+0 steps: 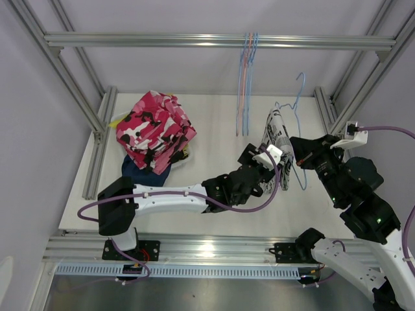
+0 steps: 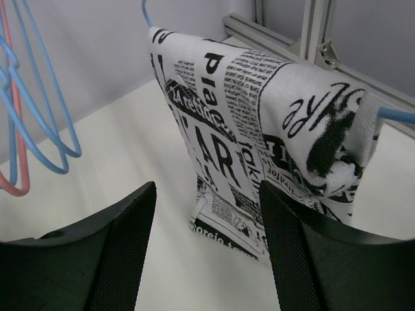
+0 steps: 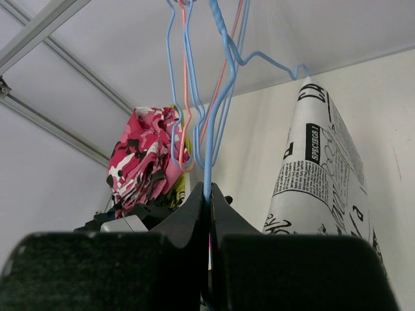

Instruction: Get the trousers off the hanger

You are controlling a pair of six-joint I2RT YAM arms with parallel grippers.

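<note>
The white trousers with black newspaper lettering hang folded over a blue wire hanger. In the top view these trousers stand right of centre, and the hanger rises behind them. My left gripper is open, its fingers flanking the cloth's lower hem from the near side; the right finger overlaps the cloth's edge. My right gripper is shut on the hanger's blue wire, beside the hanging trousers. From above, the left gripper and right gripper sit either side of the trousers.
A pile of other trousers, pink-red camouflage on top with navy and yellow beneath, lies at the table's left. Several bare blue and pink hangers hang from the metal rail. Frame posts border the table.
</note>
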